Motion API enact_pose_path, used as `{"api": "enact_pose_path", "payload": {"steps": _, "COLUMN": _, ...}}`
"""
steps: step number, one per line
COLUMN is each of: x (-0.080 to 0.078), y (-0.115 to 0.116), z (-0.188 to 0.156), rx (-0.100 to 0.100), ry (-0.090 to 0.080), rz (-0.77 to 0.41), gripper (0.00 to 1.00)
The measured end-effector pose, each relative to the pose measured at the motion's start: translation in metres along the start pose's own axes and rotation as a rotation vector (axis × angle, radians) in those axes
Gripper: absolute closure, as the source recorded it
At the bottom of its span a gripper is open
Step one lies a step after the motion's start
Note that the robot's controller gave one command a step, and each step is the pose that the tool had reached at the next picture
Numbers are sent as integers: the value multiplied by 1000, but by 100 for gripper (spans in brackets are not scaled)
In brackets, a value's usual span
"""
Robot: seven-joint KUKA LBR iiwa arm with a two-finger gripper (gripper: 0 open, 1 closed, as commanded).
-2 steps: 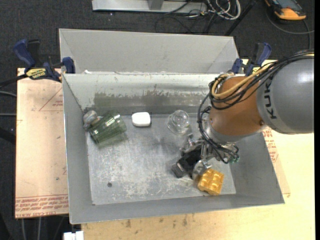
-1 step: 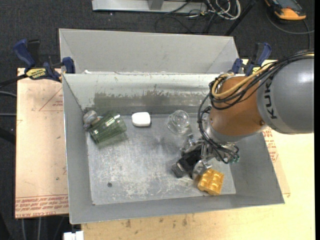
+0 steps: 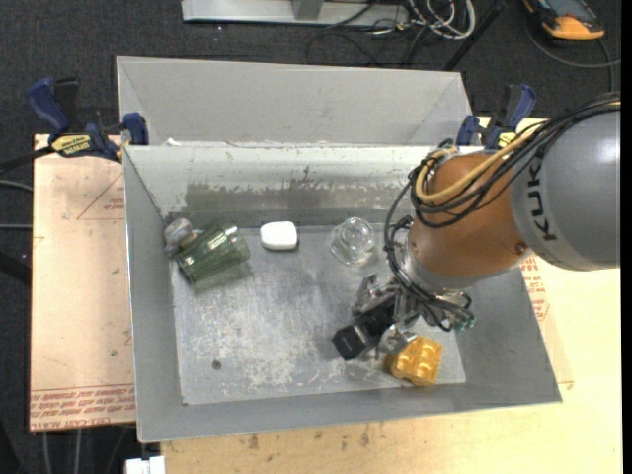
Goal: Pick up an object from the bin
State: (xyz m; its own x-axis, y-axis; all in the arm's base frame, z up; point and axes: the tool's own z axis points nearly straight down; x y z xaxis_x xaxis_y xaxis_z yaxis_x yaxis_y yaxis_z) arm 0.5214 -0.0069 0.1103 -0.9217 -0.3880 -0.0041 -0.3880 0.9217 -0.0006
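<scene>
The pincer (image 3: 392,322) hung low in the bin (image 3: 247,363) under its orange wrist cover (image 3: 464,215); apart or together, I could not tell. A yellow knobbly piece (image 3: 416,360) lay just beside it, towards the front wall. I judged it should centre over the piece before closing.

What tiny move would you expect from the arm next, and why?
Probably a slight shift toward one piece before lowering: the gripper sits at the front right of the grey metal bin, just beside the knobbly yellow plastic lump.
</scene>
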Motion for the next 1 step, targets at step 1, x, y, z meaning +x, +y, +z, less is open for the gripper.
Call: {"api": "enact_pose_path", "payload": {"steps": 1, "x": -9, "y": 23, "z": -119, "rx": -3, "ry": 6, "rz": -14, "gripper": 100}}
